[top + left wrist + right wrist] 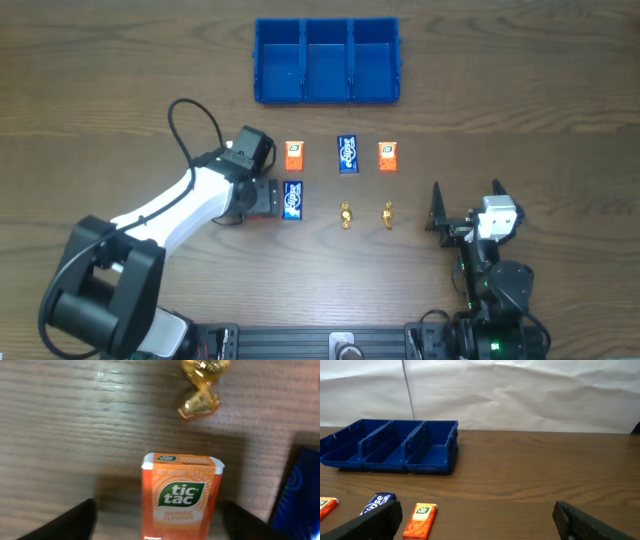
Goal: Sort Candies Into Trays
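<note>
Eight candies lie on the wooden table in front of the blue three-compartment tray (327,92). They are three orange boxes (294,155) (387,156), two blue packs (347,154) (292,200) and three gold-wrapped sweets (345,215) (387,214). My left gripper (268,196) is open and hovers low over the left orange box (180,495), with one dark finger (65,525) on each side and neither touching it. Beyond the box lies a gold sweet (201,385), and to its right a blue pack (300,495). My right gripper (467,200) stands open and empty near the right arm's base.
All three compartments of the tray (395,445) look empty in the right wrist view. A white sheet hangs behind the table's far edge. Bare wood lies to the right of the candies and between them and the tray.
</note>
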You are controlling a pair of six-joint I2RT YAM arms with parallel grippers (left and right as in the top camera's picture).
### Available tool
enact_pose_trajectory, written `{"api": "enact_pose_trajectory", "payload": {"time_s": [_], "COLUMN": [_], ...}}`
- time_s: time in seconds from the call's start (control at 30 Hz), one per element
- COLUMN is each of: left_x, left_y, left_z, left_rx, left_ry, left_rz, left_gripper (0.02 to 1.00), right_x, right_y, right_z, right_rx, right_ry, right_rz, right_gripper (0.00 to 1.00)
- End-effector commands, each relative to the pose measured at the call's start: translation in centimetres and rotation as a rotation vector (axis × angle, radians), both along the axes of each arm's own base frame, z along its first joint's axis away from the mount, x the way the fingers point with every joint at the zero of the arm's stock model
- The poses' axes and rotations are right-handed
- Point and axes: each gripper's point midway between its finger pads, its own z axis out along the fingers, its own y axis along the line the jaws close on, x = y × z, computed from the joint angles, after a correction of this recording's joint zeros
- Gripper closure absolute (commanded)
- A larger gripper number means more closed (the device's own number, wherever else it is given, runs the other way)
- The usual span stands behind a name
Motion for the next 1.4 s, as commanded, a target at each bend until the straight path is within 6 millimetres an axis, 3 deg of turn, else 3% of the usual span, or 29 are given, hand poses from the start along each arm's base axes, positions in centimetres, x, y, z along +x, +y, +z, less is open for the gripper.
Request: {"api": "enact_pose_trajectory", "payload": {"time_s": [0.03,0.1,0.2,0.27,0.37,0.47,0.57,0.67,0.7,0.8,0.93,1.2,1.4], "left_x": [0.4,0.6,1.0,1.8,4.5,7.5,12.3,17.2,18.8,22.6,25.7,27.5,27.6], "left_y": [-0.4,-0.7,-0.9,-1.4,-2.2,-2.8,-4.0,-5.5,-5.8,-6.0,-6.4,-7.1,-6.6], "left_z": [-0.6,-0.5,-0.1,1.3,6.4,13.1,20.5,25.2,25.9,25.6,21.4,14.7,14.0], "left_rx": [0.016,0.007,-0.006,-0.025,-0.054,-0.041,-0.032,-0.040,-0.040,-0.031,-0.039,-0.015,-0.005], "left_ry": [-0.006,-0.016,-0.033,-0.067,-0.173,-0.296,-0.423,-0.495,-0.498,-0.481,-0.421,-0.333,-0.320], "left_rz": [-0.003,-0.007,0.020,0.031,0.058,0.098,0.113,0.084,0.077,0.084,0.078,0.027,0.034], "left_gripper": [0.454,0.614,0.706,0.730,0.741,0.744,0.750,0.757,0.755,0.752,0.750,0.724,0.704], "right_x": [0.0,0.0,0.0,0.0,0.0,0.0,0.0,0.0,0.0,0.0,0.0,0.0,0.0], "right_y": [0.2,0.2,0.2,0.2,0.2,0.2,0.2,0.2,0.2,0.2,0.2,0.2,0.2], "right_z": [-0.2,-0.2,-0.2,-0.2,-0.2,-0.2,-0.2,-0.2,-0.2,-0.2,-0.2,-0.2,-0.2], "right_rx": [-0.018,-0.018,-0.018,-0.018,-0.018,-0.018,-0.018,-0.018,-0.018,-0.018,-0.018,-0.018,-0.018], "right_ry": [0.003,0.004,0.003,0.004,0.004,0.003,0.004,0.003,0.003,0.003,0.003,0.004,0.004], "right_rz": [0.009,0.009,0.009,0.009,0.009,0.009,0.009,0.009,0.009,0.009,0.009,0.009,0.009], "right_gripper": [0.003,0.003,0.003,0.003,0.003,0.003,0.003,0.003,0.003,0.003,0.003,0.003,0.003]}}
